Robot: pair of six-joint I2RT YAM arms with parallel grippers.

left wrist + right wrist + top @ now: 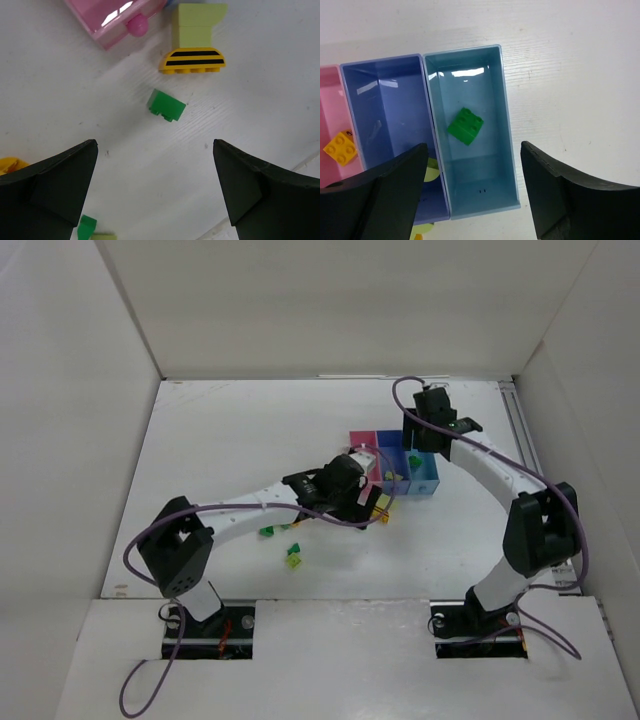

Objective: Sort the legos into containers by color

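My left gripper (155, 147) is open and empty just above the table. A dark green lego (167, 105) lies ahead of it. Beyond are an orange black-striped lego (193, 61), a pale yellow-green lego (195, 22) and a corner of the pink bin (112, 20). My right gripper (474, 147) is open and empty above the light blue bin (475, 175), which holds a green lego (465, 126). The blue-purple bin (385, 115) holds a pale yellow-green piece (432, 170). The pink bin (329, 100) holds a yellow lego (340, 147).
In the top view the three bins (395, 462) stand right of centre, between both grippers. Loose legos lie near the left arm: green ones (267, 531) (295, 546) and a yellow-green one (293, 560). White walls enclose the table.
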